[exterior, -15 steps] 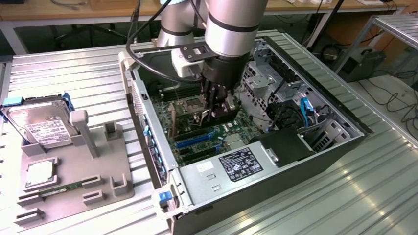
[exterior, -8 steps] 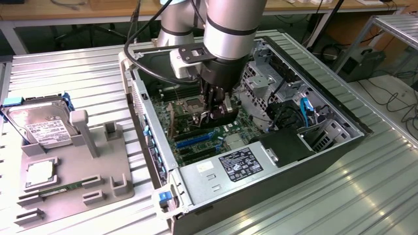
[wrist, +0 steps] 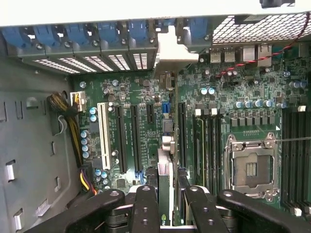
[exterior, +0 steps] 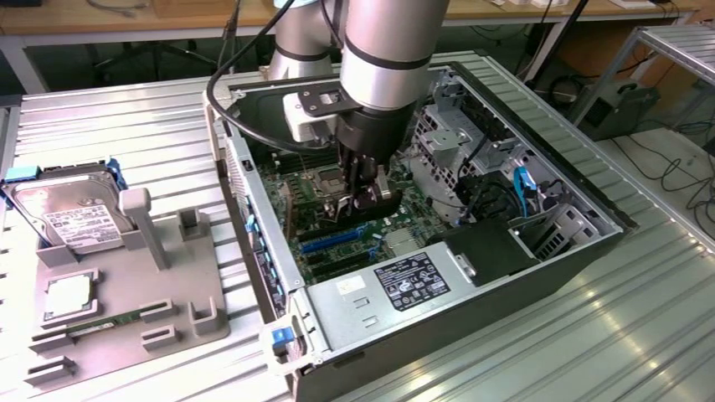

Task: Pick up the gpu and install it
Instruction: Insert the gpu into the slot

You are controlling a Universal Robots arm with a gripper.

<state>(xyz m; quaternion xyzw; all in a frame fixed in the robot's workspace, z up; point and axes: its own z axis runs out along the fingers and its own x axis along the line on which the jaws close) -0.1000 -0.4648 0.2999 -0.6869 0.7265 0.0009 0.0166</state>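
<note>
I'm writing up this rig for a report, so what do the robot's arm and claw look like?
The arm is a thick silver-grey tube with black joint bands, and a black cable loops beside it. A white block sits at the wrist. The claw is black, with bolted linkage fingers.

gpu (exterior: 374, 201) inside computer case (exterior: 581, 251), above motherboard (exterior: 335, 234)

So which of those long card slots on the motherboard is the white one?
The white slot at the end of the row, beside the yellow-and-black cable bundle; one other long slot is blue, the rest are black.
</note>
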